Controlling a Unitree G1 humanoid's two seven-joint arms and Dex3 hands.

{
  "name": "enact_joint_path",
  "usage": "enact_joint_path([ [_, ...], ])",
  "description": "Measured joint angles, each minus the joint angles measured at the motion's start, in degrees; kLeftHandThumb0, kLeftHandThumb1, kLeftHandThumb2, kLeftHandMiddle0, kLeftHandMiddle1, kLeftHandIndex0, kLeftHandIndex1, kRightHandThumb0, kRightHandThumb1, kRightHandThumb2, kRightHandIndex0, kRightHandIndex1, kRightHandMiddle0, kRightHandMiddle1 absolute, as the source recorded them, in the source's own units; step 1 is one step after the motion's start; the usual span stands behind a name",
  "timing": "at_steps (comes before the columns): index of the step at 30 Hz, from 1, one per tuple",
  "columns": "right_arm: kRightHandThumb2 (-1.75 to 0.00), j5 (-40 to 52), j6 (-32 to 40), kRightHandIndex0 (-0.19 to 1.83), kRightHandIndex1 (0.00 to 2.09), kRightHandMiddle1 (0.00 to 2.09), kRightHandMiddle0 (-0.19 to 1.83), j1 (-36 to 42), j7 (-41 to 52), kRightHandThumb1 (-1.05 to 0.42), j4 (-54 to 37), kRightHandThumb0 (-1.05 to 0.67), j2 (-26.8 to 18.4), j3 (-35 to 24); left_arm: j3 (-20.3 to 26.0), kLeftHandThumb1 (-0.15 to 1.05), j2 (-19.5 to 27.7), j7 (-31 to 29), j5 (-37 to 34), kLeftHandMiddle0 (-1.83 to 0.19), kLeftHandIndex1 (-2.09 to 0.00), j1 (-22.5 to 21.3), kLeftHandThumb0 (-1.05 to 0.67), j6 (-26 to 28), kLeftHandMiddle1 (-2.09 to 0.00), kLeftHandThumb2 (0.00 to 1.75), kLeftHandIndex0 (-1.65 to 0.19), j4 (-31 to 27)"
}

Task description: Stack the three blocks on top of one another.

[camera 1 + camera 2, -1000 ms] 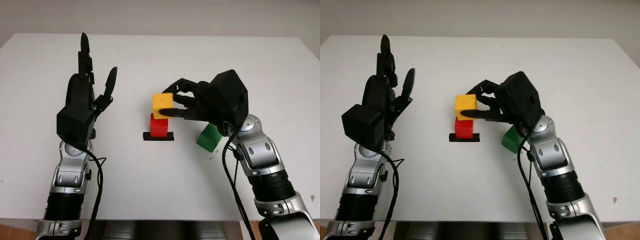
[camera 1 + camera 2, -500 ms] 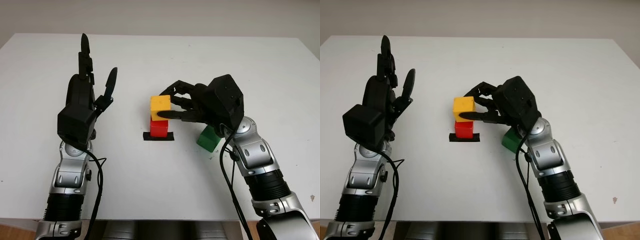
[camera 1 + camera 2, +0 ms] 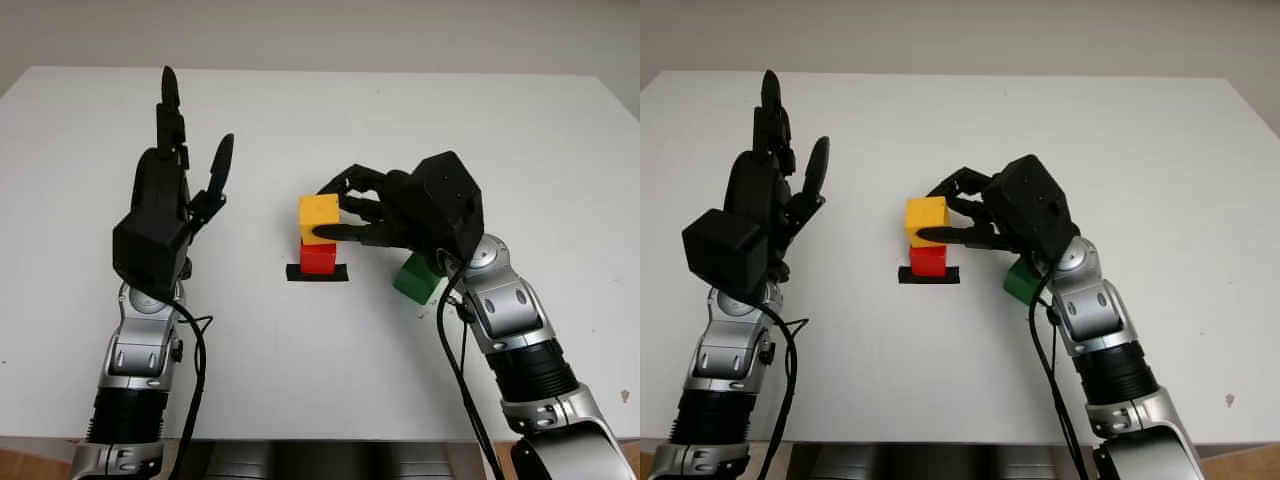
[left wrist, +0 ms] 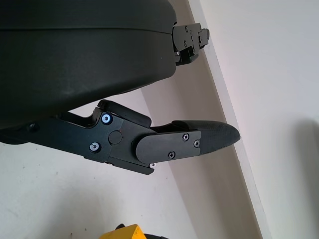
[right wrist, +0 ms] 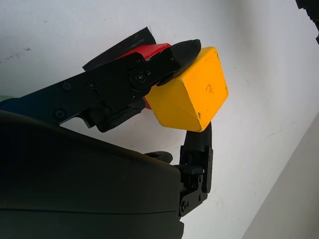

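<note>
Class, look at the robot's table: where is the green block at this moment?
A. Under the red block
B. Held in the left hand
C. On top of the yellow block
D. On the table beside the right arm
D. The green block sits on the table by the right arm, while the right hand holds the yellow block over the red block.

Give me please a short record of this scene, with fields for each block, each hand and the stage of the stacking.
yellow block: held by the right hand, directly over the red block; contact between them cannot be told
red block: on the black marker, mid-table
green block: on the table, under the right forearm, apart from the stack
right hand: fingers closed on the yellow block
left hand: open, raised above the table's left part, holding nothing
stage: second block being placed; green one not yet stacked
</note>
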Motion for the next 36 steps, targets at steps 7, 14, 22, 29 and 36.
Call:
enact_joint_path([
  [7,-0.05,-1.1,0.0,0.33,0.06,1.75,0.29,0.0,0.5,-0.96,0.0,-0.47,-0.5,0.2,0.0,1.05,0.1,0.0,0.1,0.17,-0.05,0.0,-0.69,0.2,-0.05,0.51,0.16,0.0],
  [14,-0.05,-3.1,-0.7,0.33,0.05,1.76,0.28,0.2,1.0,-0.95,-0.6,-0.49,-1.5,1.2,0.0,1.05,0.1,-0.1,0.2,0.17,-0.06,0.0,-0.69,0.2,-0.05,0.50,0.15,0.0],
  [22,-0.05,-5.1,-3.7,0.33,0.05,1.75,0.31,0.6,1.5,-0.95,-1.0,-0.51,-2.3,2.3,0.0,1.05,0.1,-0.1,0.6,0.17,-0.06,0.0,-0.69,0.2,-0.05,0.50,0.15,-0.1],
  [29,-0.05,-5.5,-5.2,0.32,0.05,1.73,0.30,0.8,2.7,-0.95,-0.9,-0.52,-2.8,2.5,0.0,1.05,0.1,-0.2,0.5,0.18,-0.05,0.0,-0.68,0.2,-0.05,0.50,0.16,-0.4],
  [36,-0.05,-6.1,-6.1,0.33,0.05,1.67,0.31,0.8,2.8,-0.95,-0.6,-0.52,-2.9,2.7,0.0,1.05,0.1,-0.5,0.0,0.17,-0.05,0.0,-0.69,0.2,-0.05,0.50,0.16,-0.4],
])
